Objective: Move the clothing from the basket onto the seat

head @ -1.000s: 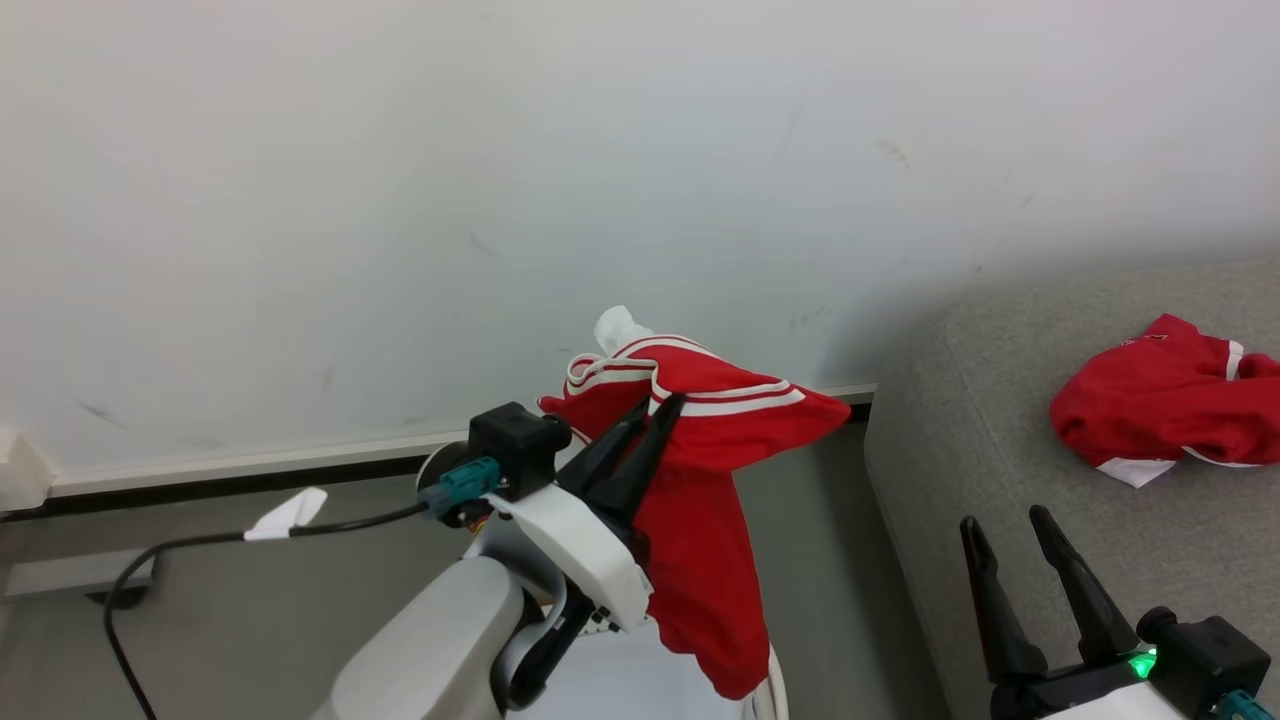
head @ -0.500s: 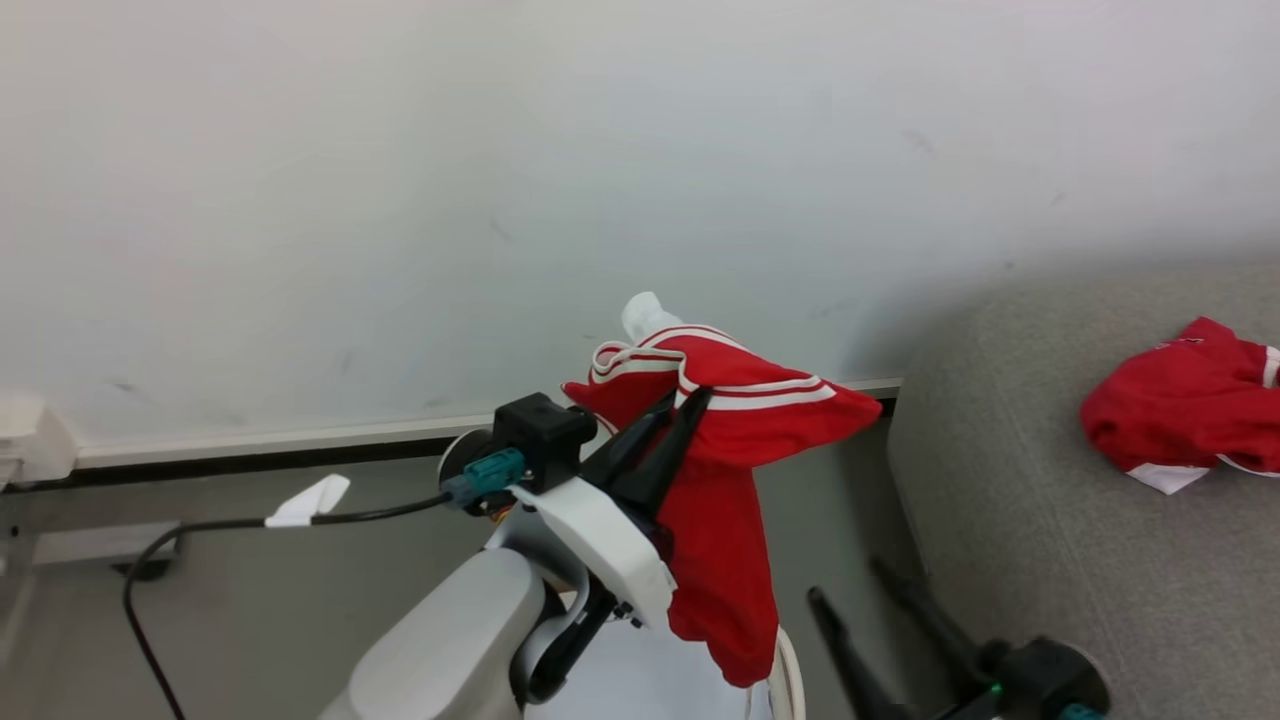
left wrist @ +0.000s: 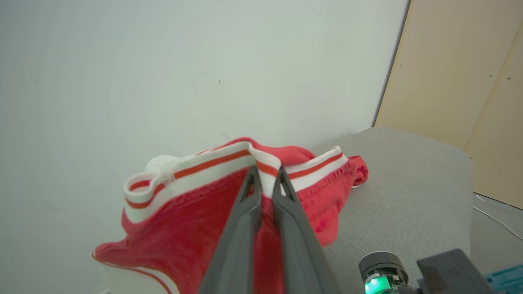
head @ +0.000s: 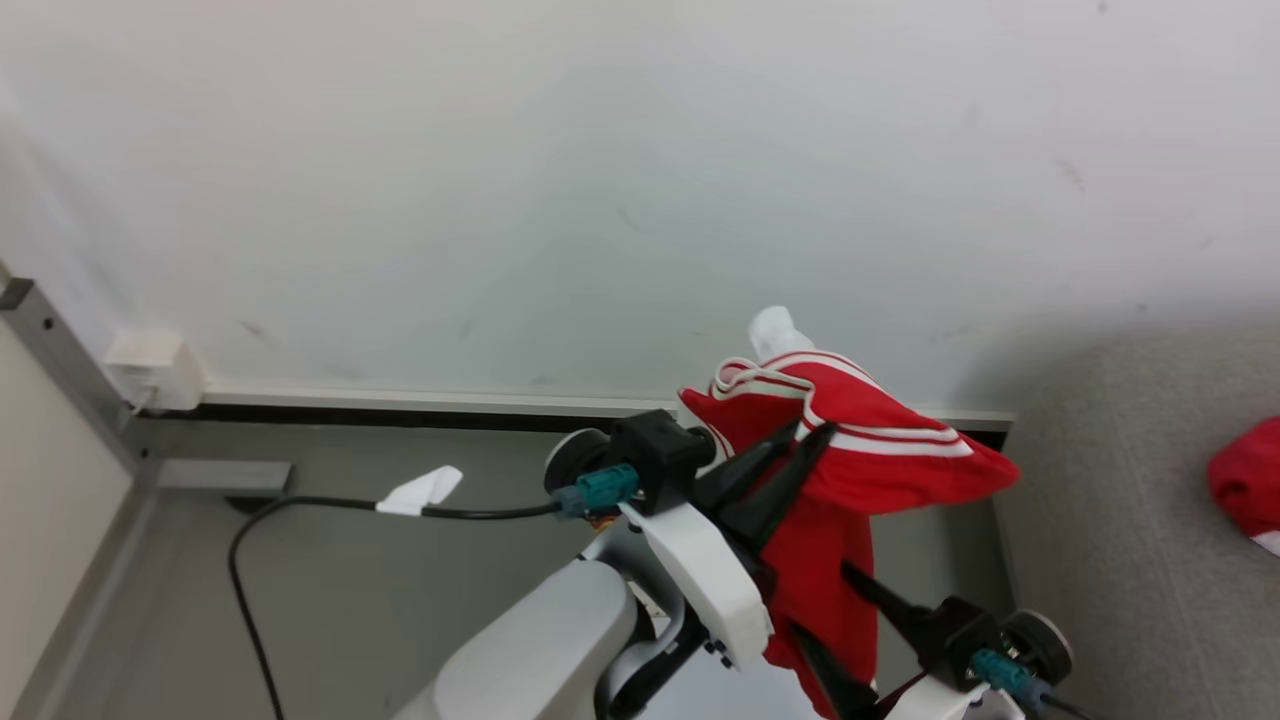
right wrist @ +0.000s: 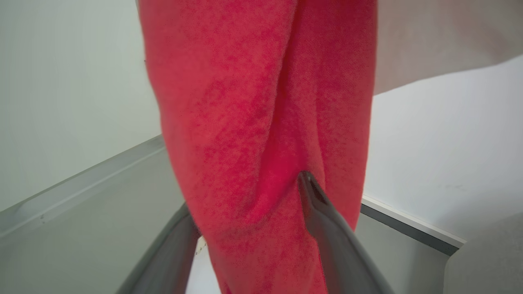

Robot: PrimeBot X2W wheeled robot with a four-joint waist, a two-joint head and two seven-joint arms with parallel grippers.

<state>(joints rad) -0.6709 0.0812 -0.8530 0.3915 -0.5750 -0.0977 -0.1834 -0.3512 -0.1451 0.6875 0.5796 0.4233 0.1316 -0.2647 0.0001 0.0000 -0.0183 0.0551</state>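
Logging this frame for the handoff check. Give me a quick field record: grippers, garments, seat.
left gripper: shut on red garment at its striped white band, held up in the air
right gripper: open, fingers either side of the garment's hanging lower part
second garment: lying on seat, at head view's right edge
task status: held garment not yet over the seat

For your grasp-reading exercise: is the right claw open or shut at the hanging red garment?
Open: the right claw has its fingers wide apart, either side of the red garment, not pinching it.
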